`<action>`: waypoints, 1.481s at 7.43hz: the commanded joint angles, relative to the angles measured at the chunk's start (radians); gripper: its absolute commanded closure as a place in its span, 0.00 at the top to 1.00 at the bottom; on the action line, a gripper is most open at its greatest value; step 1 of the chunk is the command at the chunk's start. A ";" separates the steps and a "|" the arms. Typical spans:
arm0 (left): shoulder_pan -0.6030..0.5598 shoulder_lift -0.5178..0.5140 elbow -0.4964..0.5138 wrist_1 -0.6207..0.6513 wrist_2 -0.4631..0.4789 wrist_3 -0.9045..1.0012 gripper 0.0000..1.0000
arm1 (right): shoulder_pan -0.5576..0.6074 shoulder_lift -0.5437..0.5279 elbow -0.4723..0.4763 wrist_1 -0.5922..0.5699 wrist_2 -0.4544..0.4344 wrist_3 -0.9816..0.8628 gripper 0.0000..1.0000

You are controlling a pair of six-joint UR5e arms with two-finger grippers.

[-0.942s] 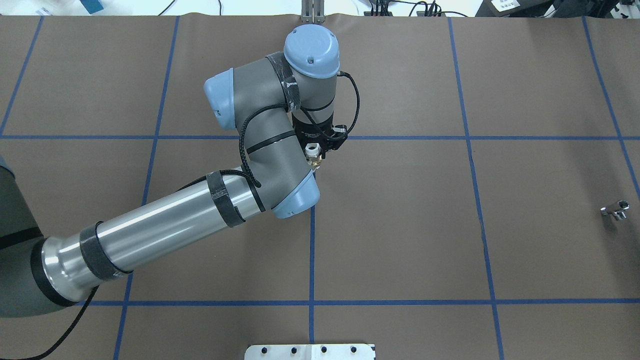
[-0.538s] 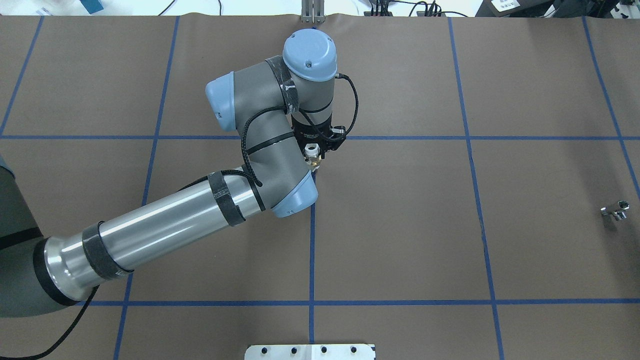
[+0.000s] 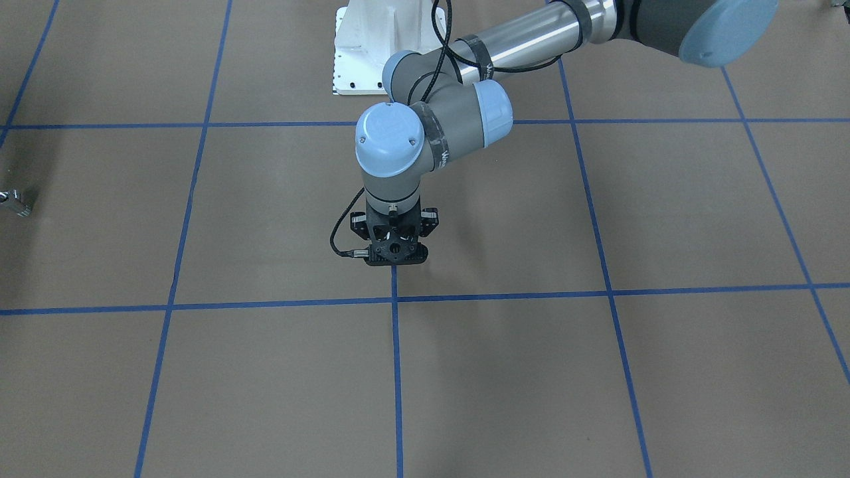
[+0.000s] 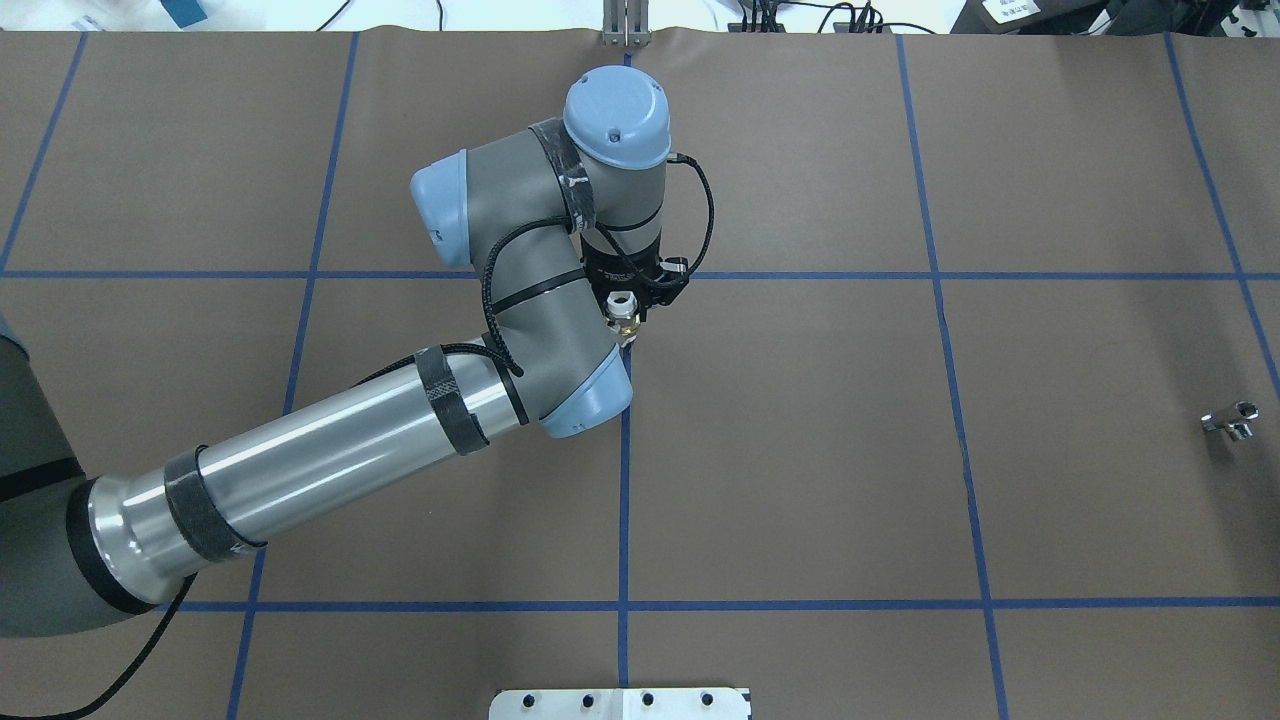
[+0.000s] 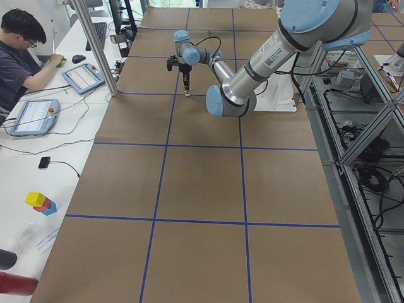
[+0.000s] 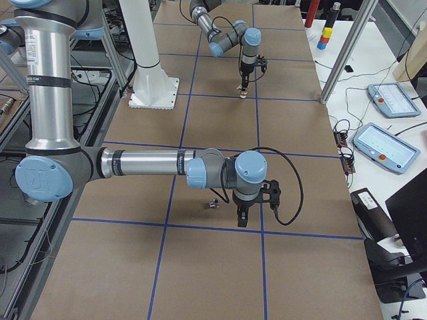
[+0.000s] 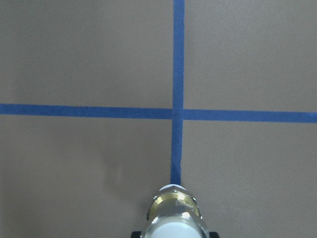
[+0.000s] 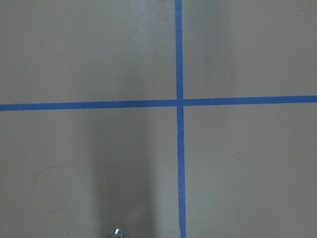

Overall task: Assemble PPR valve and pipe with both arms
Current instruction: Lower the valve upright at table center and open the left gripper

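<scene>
Overhead exterior view, read from its left: the left arm [image 4: 330, 470] comes in over the table [image 4: 800, 480] to the middle, and the left gripper [image 4: 632, 290] is closed on the PPR valve [image 4: 624, 312]. The valve hangs upright with its long axis vertical, one white end toward the wrist and the brass band and other white end pointing down at a blue tape line [image 4: 623, 500]. The left wrist view looks straight along the valve to the table, and I cannot tell whether its lower end touches the surface. Near the overhead view's right edge, well apart from the valve, the pipe [image 4: 1232, 420] lies on its side on the table. Its long axis seems to run roughly across the table with a slight tilt, as far as so small a thing shows. From the held valve, then, the pipe lies off toward the robot's right. The right gripper [image 6: 243, 215] shows only in the exterior right view, hanging just beside the pipe, which is on the side toward the robot; I cannot tell whether it is open or closed. In my judgement the right arm [image 6: 147, 163] is much the nearer, so the pick-up falls to it: a short sideways shift, then down across the pipe's long axis
</scene>
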 commanded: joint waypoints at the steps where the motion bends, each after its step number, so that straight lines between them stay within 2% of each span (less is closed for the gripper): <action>1: 0.006 0.001 0.000 0.000 0.000 0.000 0.00 | 0.000 0.000 -0.002 -0.002 -0.002 0.001 1.00; 3: 0.008 0.001 0.000 -0.002 0.000 0.000 0.00 | -0.002 0.002 -0.002 -0.002 -0.002 0.001 1.00; 4: 0.008 0.001 0.000 -0.002 0.000 0.001 0.10 | 0.000 0.002 -0.002 -0.002 -0.002 0.001 1.00; 5: 0.008 0.003 0.000 -0.002 0.000 0.000 0.57 | -0.002 0.002 -0.004 -0.002 -0.002 0.001 1.00; 6: 0.013 0.007 -0.001 -0.008 0.002 -0.002 0.97 | 0.000 0.002 -0.004 -0.003 -0.002 0.001 1.00; 9: 0.014 0.015 -0.006 -0.020 0.002 -0.004 1.00 | -0.002 0.017 -0.009 -0.011 0.005 0.002 1.00; 11: -0.004 0.013 -0.061 -0.006 -0.003 0.000 1.00 | 0.000 0.020 -0.016 0.000 0.003 -0.002 1.00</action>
